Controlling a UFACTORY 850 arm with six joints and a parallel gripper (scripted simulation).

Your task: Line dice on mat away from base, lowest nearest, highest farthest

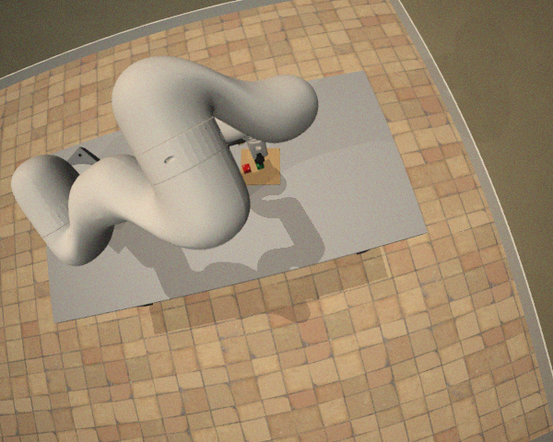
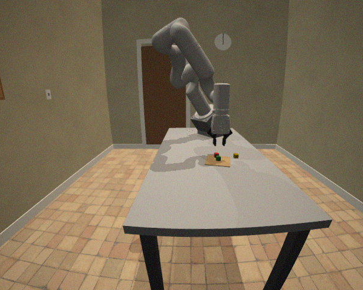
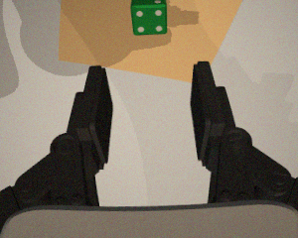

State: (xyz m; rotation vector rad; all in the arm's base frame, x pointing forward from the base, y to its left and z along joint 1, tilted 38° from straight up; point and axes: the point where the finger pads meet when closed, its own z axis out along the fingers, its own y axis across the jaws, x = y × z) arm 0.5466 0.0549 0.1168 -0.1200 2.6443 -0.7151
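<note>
The gripper (image 1: pixel 258 153) (image 2: pixel 219 144) (image 3: pixel 150 83) stands open, holding nothing, above table level; the yellow die (image 2: pixel 235 155) lies off the mat (image 1: pixel 273 178) (image 2: pixel 224 162) (image 3: pixel 176 64), apparently to the robot's left.

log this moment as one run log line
tool: open, raised | green die, red die: on tan square mat | yellow die: off mat

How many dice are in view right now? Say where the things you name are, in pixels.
3. The red die (image 1: pixel 246 168) (image 2: pixel 216 154) and green die (image 1: pixel 260 166) (image 2: pixel 218 158) (image 3: pixel 149 19) sit on the mat (image 1: pixel 271 179) (image 2: pixel 222 163) (image 3: pixel 189 61); the yellow die (image 2: pixel 235 155) is on the table (image 1: pixel 353 190) (image 2: pixel 225 199) (image 3: pixel 129 183), off the mat.
</note>
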